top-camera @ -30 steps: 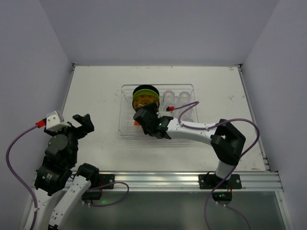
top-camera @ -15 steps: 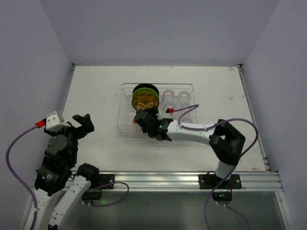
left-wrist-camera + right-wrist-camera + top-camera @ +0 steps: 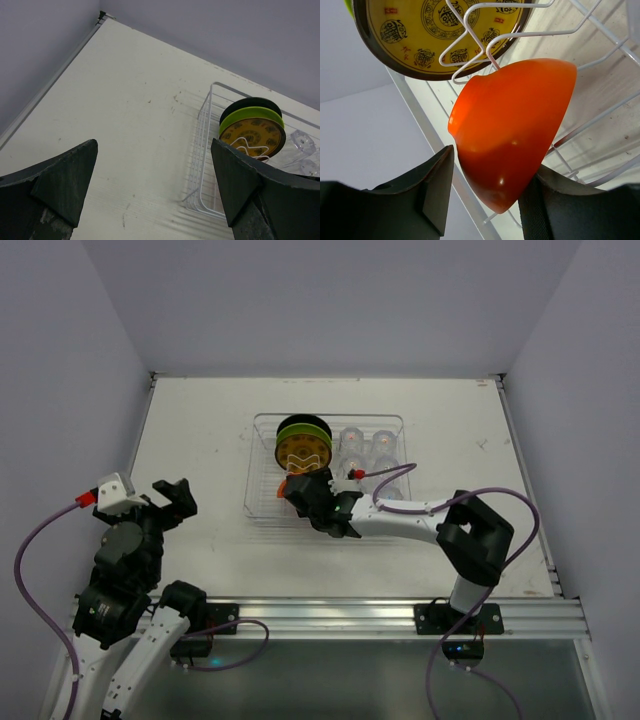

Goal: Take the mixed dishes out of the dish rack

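- Dish rack: low-walled, with thin white ribs. It sits on the bench a little beyond centre, well apart from the left arm.
- Small orange bowl: inside the rack at its near left part, just in front of the amber-yellow plate. It is tipped on its side with the rounded outside towards the right wrist camera, and a white rib loop rests against its upper edge. From above, only a sliver of orange shows past the arm.
- Right fingers: reached into the rack and about half closed. One finger sits on each side of the bowl, not yet closed on its wall, so the bowl is not yet held between them.
- Amber-yellow plate: patterned and dark-rimmed. It stands on edge in the rear left slots with its face towards the arms.
- Lime-green plate: stands on edge directly behind the amber one, with only its rim and black back showing.
- Clear cups: grouped in the right half of the rack, beside the plates. The exact count is hard to make out.
- Left fingers: spread fully wide and holding nothing. They hang over bare bench at the near left, aimed towards the rack.
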